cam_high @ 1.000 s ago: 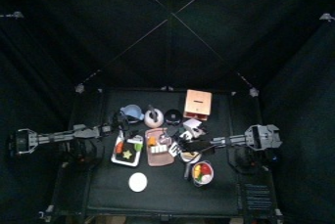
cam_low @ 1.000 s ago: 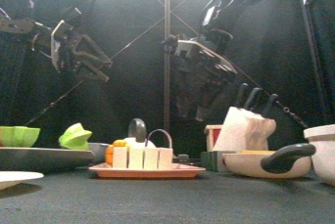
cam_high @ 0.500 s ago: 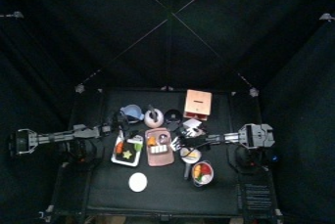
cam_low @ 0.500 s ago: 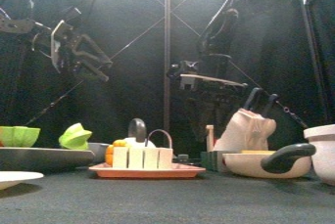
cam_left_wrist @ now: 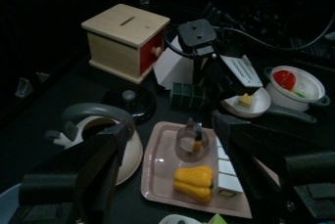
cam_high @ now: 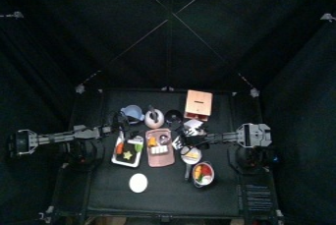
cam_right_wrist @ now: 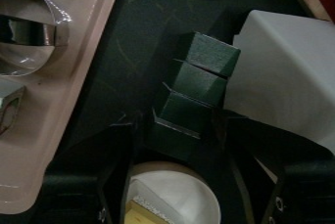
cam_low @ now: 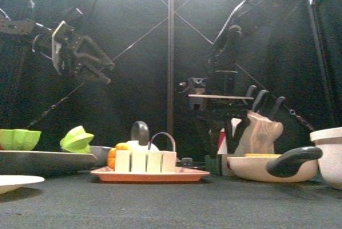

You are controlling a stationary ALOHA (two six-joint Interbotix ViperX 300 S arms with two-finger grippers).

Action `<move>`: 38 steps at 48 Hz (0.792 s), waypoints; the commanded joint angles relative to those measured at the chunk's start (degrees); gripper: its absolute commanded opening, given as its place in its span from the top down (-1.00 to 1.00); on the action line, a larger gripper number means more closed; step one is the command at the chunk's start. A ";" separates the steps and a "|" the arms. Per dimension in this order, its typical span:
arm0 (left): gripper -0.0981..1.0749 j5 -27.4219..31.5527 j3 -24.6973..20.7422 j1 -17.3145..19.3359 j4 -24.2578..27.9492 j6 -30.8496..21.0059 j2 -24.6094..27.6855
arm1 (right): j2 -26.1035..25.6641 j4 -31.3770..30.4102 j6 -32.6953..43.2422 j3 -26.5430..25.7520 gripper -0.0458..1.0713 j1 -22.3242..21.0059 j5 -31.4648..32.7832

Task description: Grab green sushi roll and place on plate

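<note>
Green sushi roll [cam_low: 78, 139] sits on the table under the right gripper. Two other green things sit on a dark tray at the front left of the table. Nothing is touching either of them.

One white plate [cam_low: 11, 183] lies nearest the front, with nothing on it. Just behind it, in the middle, is one pink tray [cam_low: 150, 176] with a row of pale food blocks [cam_low: 147, 160] and one orange piece [cam_left_wrist: 194, 180]. On the right there are two white bowls, one with a black handle [cam_low: 267, 165] and one at the edge [cam_low: 329, 153]. Behind them stands one white box [cam_low: 254, 133]. Farthest back is one wooden box [cam_left_wrist: 127, 40].

There are two arms. The left gripper [cam_left_wrist: 177, 174] hangs high over the left side. Its jaws are wide apart and hold nothing. The right gripper [cam_right_wrist: 197, 164] is low on the right, over the green sushi roll [cam_right_wrist: 197, 86] and a small bowl [cam_right_wrist: 170, 194]. Its jaws are wide apart too and hold nothing.

The table is black. Black curtains [cam_high: 79, 32] close it in on all sides.
</note>
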 commanded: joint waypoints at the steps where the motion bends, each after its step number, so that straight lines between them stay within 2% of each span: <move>1: -0.87 -0.26 -0.70 0.18 0.09 0.09 -0.09 | -0.97 0.09 0.00 -0.88 -0.72 -0.62 -0.09; 38: -0.87 -0.26 -0.70 0.26 0.09 0.09 -0.18 | 1.32 1.14 -0.18 -1.32 -0.71 -1.93 -1.93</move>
